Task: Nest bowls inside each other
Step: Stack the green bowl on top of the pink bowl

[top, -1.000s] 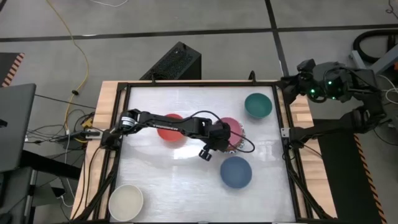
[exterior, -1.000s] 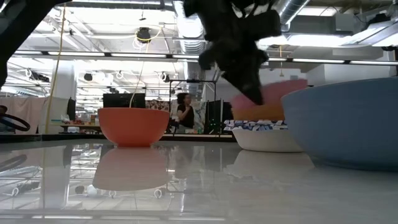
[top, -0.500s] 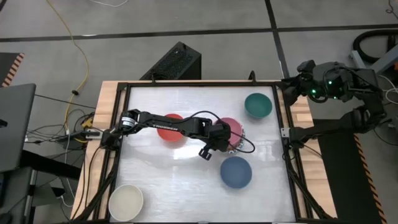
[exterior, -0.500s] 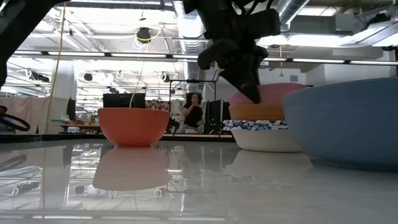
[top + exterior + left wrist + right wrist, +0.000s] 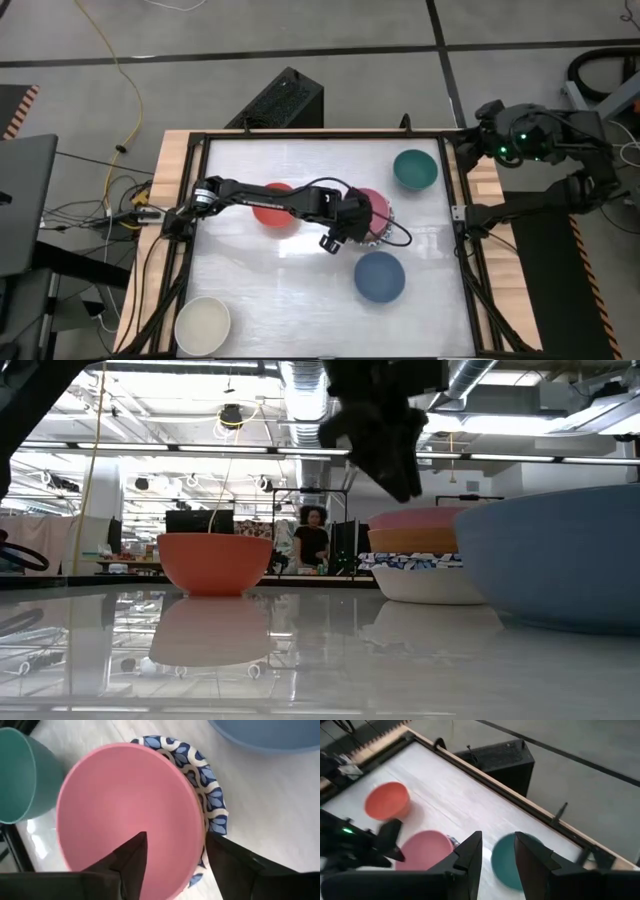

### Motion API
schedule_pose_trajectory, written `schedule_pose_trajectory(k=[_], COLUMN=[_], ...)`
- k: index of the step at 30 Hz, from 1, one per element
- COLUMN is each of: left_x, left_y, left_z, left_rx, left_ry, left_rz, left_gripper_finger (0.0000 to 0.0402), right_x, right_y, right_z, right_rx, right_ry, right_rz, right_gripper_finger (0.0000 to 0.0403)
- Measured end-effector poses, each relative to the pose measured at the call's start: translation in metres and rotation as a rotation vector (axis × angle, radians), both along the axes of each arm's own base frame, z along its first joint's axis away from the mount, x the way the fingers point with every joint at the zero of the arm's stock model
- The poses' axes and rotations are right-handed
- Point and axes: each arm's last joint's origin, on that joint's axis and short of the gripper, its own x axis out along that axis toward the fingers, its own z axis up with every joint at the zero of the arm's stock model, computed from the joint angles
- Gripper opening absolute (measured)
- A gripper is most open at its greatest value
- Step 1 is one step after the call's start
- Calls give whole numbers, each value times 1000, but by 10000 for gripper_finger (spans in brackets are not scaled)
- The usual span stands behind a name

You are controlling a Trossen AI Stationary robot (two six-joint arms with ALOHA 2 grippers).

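A pink bowl (image 5: 125, 805) sits level in an orange bowl (image 5: 412, 541), which sits in a white bowl with a blue-patterned rim (image 5: 207, 795), right of the table's middle. My left gripper (image 5: 175, 852) hangs open just above the stack, one finger over the pink bowl's hollow and one outside its rim, clear of it in the low view (image 5: 395, 470). A red bowl (image 5: 275, 203), a green bowl (image 5: 414, 170), a blue bowl (image 5: 379, 276) and a cream bowl (image 5: 203, 323) stand apart on the table. My right gripper (image 5: 497, 850) waits open, high beyond the far right corner.
The table has a raised dark frame (image 5: 320, 132) with wooden strips at its left and right sides. The blue bowl stands close to the stack's near side, the green bowl close to its far right. Bare tabletop lies at the far left and along the near middle.
My left gripper has opened and let go of the pink bowl, then risen a little above it. The pink bowl, held tilted before, has dropped level into the orange bowl on the stack.
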Motion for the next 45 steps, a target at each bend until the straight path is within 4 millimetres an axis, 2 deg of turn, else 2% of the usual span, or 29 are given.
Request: schedule_pose_trajectory(k=[5,9,13,22,27,36,41,45], left_x=[-4,-14,-26,-56,-67,-85,-90,-91], left_y=[7,19,36,74,79,75,75,75], left_z=[29,55,80,102,118,145,151,151], left_rx=[-21,-76,-248,-576,-616,-624,-623,-621], left_ry=[7,38,63,104,58,-19,-32,-31], left_rz=[41,97,115,145,121,62,59,75], left_gripper_finger=[193,191,190,190,190,190,190,190], right_x=[12,29,42,56,65,71,78,83], right_y=[-3,-8,-16,-37,-50,-64,-69,-72], right_z=[-18,-48,-82,-145,-172,-212,-231,-248], right_rx=[12,33,67,154,215,220,277,297], right_ry=[92,234,351,486,438,549,561,632], right_rz=[-39,-65,-106,-53,53,252,334,323], right_gripper_finger=[134,134,134,134,134,134,149,165])
